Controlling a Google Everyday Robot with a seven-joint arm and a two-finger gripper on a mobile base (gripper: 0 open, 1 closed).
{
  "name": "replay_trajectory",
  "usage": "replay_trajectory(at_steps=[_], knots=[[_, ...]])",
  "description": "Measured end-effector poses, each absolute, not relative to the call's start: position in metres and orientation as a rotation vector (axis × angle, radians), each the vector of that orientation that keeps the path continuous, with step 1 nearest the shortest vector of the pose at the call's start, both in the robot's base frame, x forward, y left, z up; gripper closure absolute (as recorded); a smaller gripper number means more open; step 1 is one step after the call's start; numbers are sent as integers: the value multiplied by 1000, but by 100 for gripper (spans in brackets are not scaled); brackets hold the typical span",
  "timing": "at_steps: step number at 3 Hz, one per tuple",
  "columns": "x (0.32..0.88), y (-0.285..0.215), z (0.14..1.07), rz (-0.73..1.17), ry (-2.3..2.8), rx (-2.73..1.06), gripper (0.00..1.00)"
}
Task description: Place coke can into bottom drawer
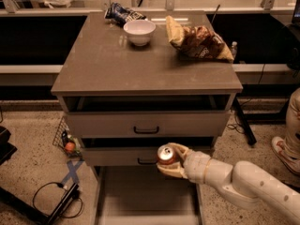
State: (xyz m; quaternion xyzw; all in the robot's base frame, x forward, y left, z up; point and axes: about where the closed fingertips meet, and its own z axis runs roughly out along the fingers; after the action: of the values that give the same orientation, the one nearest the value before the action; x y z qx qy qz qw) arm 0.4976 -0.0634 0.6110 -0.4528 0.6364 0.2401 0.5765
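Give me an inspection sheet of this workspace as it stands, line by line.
Surface: brown cabinet top, with three items at its far side.
Job's things: coke can held above the back of the pulled-out bottom drawer, not yet in it.
Clutter: white bowl, brown chip bag, blue snack bag.
Grippers: end effector shut around the can, in front of the middle drawer's front panel, just right of its handle.
Cables: black cable looped on the floor at left.
Surroundings: speckled floor, blue tape cross at left, a person's shoe at right.
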Motion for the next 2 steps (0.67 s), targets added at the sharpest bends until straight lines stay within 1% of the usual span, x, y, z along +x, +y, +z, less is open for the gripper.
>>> replay_trajectory(at_steps=[1, 2], knots=[[499, -56, 599, 563, 1492, -1061, 100], [488, -57, 547, 582, 1465, -1077, 100]])
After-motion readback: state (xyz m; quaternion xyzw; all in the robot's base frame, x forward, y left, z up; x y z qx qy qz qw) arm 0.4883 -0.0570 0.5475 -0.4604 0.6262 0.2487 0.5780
